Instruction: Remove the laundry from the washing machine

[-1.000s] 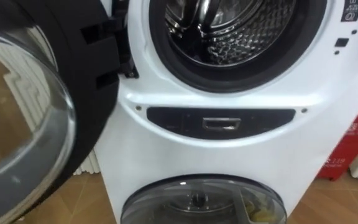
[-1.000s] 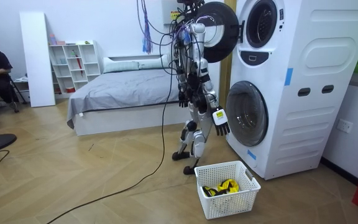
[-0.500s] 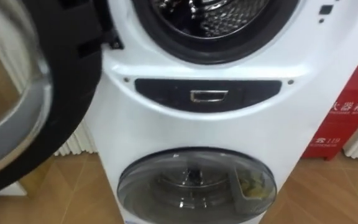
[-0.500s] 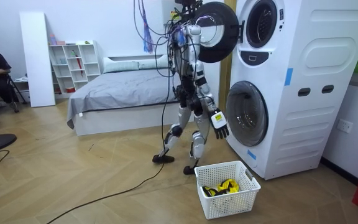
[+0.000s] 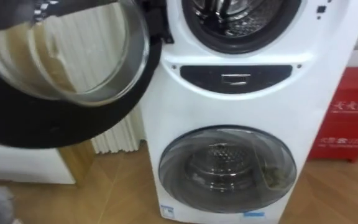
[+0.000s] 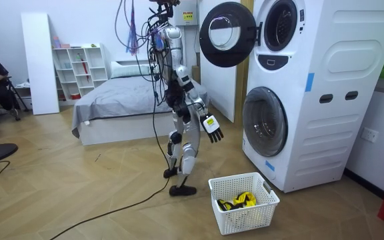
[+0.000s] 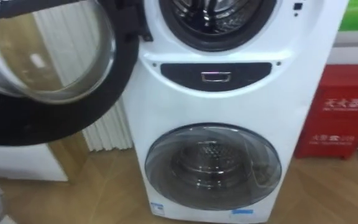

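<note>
White basket [image 6: 247, 215] of clothes [image 6: 237, 201], empty slack right hand [image 6: 212, 128] in room view; steel drum [image 5: 232, 9] in eye views.

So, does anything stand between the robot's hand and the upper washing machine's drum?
Nothing visible. The upper door is swung open to the robot's left, leaving the drum unblocked; the right hand hangs open, apart from the washing machine.

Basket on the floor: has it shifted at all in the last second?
No. The white basket sits at the same spot, by the lower corner of the washing machine.
</note>
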You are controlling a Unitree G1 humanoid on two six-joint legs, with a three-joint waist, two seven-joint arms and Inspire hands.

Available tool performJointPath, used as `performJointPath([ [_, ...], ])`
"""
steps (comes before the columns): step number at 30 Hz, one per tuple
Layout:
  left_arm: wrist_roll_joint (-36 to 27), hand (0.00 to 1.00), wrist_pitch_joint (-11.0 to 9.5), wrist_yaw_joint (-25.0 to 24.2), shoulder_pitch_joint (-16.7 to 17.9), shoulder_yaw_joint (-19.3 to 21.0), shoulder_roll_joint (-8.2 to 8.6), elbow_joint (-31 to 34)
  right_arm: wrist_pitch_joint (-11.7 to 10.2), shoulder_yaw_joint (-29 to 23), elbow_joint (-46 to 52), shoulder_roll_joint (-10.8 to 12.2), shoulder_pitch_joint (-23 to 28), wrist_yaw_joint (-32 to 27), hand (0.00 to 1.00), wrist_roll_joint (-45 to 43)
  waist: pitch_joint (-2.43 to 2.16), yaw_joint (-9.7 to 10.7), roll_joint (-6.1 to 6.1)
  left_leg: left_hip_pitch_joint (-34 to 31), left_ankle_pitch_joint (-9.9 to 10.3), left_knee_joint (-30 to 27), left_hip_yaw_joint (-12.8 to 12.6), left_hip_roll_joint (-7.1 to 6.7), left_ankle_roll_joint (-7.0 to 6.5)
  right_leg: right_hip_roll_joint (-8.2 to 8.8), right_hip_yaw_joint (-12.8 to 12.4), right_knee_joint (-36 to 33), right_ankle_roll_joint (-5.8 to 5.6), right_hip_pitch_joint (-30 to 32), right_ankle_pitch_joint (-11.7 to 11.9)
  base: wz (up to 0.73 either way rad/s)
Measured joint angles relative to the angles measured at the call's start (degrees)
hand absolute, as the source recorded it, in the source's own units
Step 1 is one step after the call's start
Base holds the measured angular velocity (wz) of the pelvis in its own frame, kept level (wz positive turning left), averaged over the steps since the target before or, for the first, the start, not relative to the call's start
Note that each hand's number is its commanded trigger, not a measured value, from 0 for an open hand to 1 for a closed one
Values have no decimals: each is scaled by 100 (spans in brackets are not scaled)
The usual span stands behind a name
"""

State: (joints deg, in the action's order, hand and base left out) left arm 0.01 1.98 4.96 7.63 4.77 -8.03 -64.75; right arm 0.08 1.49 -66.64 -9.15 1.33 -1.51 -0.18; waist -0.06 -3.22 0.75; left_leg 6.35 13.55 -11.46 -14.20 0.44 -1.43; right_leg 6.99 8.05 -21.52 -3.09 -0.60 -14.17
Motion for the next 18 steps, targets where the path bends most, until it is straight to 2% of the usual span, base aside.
performJointPath([
  [2, -65, 0, -58, 13, -11, 157, 49, -2, 1, 28, -7, 9, -18, 52, 0, -8, 5, -34, 36, -85, -60, -21, 27, 78, 46, -155, -22, 448, 84, -74, 127, -15],
  [5, -391, 0, -219, 85, 89, 203, 43, 2, -4, 168, -14, 52, 5, 128, 0, 33, -1, -48, -80, -76, -161, 35, 27, 168, 126, -319, -3, 781, 181, -183, 310, -5],
  [6, -511, 0, -231, 88, 107, 185, 63, 1, -22, 168, -13, 52, -5, 129, 0, 52, 16, -46, -114, -72, -162, 34, 63, 198, 142, -358, 18, 856, 210, -232, 349, -3],
  [8, -704, 0, -243, 90, 112, 184, 105, 1, -54, 175, -6, 54, -10, 80, 0, 87, 8, -56, -169, -78, -151, 34, 139, 218, 166, -407, 8, 923, 225, -254, 364, 0],
  [12, -958, 0, -285, 109, 100, 189, 135, 1, -150, 176, 3, 56, -17, 43, 0, 66, 16, -130, -240, -72, -126, 10, 297, 235, 205, -441, 82, 1044, 250, -378, 397, 4],
  [16, -1031, 0, -288, 111, 78, 221, 183, 0, -194, 172, 38, 62, -34, 42, 0, 64, 26, -164, -245, -73, -121, 18, 422, 219, 210, -433, 191, 1123, 244, -460, 396, 16],
  [18, -1172, 0, -286, 106, 72, 230, 217, -1, -203, 169, 59, 64, -84, 34, 0, 64, 61, -161, -213, -75, -119, 24, 517, 206, 212, -429, 262, 1189, 243, -523, 396, 16],
])
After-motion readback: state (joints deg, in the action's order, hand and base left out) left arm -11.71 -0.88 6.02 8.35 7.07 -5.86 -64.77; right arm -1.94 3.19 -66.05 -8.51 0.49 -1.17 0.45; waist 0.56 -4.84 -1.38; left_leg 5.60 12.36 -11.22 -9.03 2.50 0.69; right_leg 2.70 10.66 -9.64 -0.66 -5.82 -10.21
